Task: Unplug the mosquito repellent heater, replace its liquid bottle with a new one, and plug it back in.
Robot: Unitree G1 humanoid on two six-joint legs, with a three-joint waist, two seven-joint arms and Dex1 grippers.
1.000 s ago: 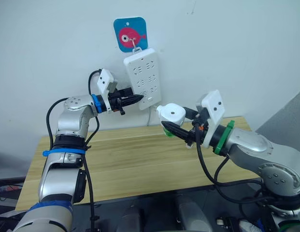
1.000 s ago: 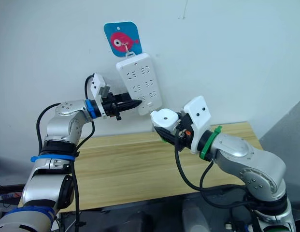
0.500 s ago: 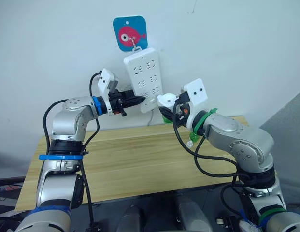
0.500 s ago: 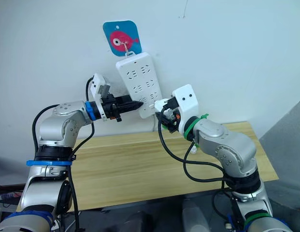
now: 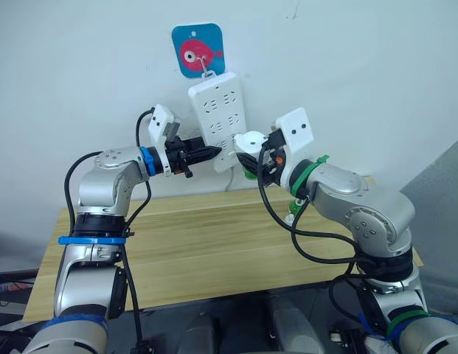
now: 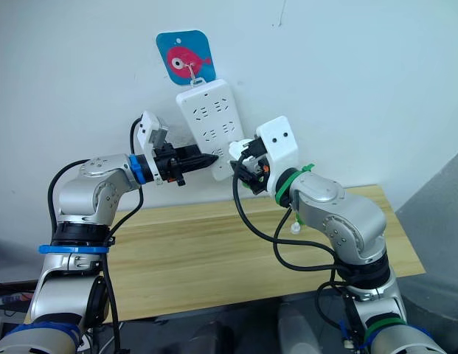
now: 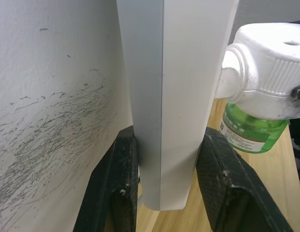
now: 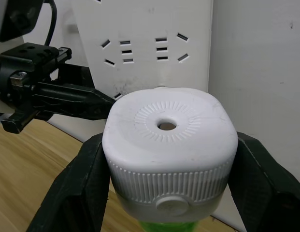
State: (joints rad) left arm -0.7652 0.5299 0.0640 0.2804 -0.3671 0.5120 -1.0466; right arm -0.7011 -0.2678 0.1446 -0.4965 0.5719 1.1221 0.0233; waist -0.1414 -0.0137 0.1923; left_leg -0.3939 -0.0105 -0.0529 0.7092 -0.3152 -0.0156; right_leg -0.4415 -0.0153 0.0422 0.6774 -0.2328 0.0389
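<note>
**Heater at the strip face, re-plug pending**

Moved since one second ago: right gripper (image 5: 251, 158) has carried the mosquito repellent heater (image 8: 169, 145) sideways to the hanging power strip (image 5: 220, 118).

- Right gripper: closed on the heater; green liquid bottle (image 7: 251, 133) fitted beneath.
- Left gripper (image 7: 166, 183): clamps the strip's left edge, one finger each side.
- Risk: misaligned prongs would push the strip askew on its fish hook (image 5: 198, 50).
- Bottle label print: unreadable.
</note>
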